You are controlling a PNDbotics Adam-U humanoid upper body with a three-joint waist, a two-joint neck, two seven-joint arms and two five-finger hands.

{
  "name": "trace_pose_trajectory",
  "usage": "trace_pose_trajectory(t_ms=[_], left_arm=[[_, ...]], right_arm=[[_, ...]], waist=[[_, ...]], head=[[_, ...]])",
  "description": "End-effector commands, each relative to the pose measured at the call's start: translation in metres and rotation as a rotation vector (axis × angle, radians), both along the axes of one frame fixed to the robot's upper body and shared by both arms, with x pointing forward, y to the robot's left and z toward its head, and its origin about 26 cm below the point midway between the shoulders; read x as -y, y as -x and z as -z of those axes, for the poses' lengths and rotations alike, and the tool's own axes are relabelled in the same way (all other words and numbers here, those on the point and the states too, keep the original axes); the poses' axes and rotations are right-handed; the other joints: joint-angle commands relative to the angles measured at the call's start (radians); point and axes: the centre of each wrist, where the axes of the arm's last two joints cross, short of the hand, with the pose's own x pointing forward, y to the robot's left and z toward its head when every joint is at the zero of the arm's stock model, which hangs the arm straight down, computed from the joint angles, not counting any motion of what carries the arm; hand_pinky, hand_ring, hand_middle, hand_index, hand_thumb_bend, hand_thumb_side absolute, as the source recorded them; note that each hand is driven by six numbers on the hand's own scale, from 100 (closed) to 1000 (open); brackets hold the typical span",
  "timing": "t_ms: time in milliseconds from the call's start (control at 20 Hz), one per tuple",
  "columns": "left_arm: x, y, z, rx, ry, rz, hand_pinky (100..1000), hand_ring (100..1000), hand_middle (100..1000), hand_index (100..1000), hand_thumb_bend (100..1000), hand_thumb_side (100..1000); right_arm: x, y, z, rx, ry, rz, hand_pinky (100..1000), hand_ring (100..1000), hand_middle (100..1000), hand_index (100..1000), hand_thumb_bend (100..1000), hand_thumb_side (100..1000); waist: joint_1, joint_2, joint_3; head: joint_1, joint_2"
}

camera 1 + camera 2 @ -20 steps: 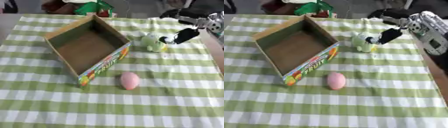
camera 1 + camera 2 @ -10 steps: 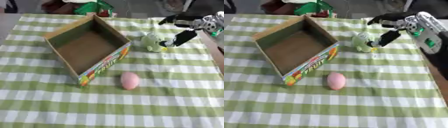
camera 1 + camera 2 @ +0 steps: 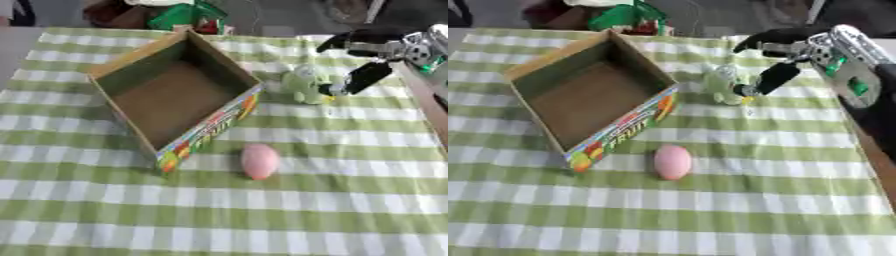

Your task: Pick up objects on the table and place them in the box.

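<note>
Desk [image 3: 350,210] under its green checked cloth carries the open cardboard box [image 3: 588,95] toward the far left edge, unmoved. Right robot hand [image 3: 785,60], since a second ago, has stayed wide open, fingers straight above and thumb beside the pale green toy [image 3: 302,85], grasping nothing. Pink egg [image 3: 260,161] lies just right of the box's near corner.

A green-and-white checked cloth [image 3: 105,210] covers the counter. The box [image 3: 175,95] is brown cardboard (its outer side printed in bright fruit colours). The egg-shaped object [image 3: 259,161] is pink, the soft toy [image 3: 302,85] pale green, the robot hand [image 3: 785,55] black and silver.
</note>
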Motion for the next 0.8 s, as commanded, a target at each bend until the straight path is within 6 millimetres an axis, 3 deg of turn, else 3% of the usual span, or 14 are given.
trace_pose_trajectory(t_ms=[50, 800], left_arm=[[-0.002, 0.001, -0.008, 0.021, -0.023, 0.005, 534, 617, 661, 764, 100, 887], [0.000, 0.000, -0.008, 0.020, -0.022, 0.011, 534, 616, 659, 760, 100, 887]], right_arm=[[0.003, -0.008, -0.002, 0.011, 0.021, 0.039, 877, 1000, 956, 1000, 363, 581], [0.005, -0.027, 0.020, -0.011, 0.034, 0.070, 852, 985, 913, 1000, 332, 556]], waist=[[0.002, -0.015, 0.000], [0.002, -0.006, 0.004]], head=[[-0.004, -0.010], [-0.008, -0.022]])
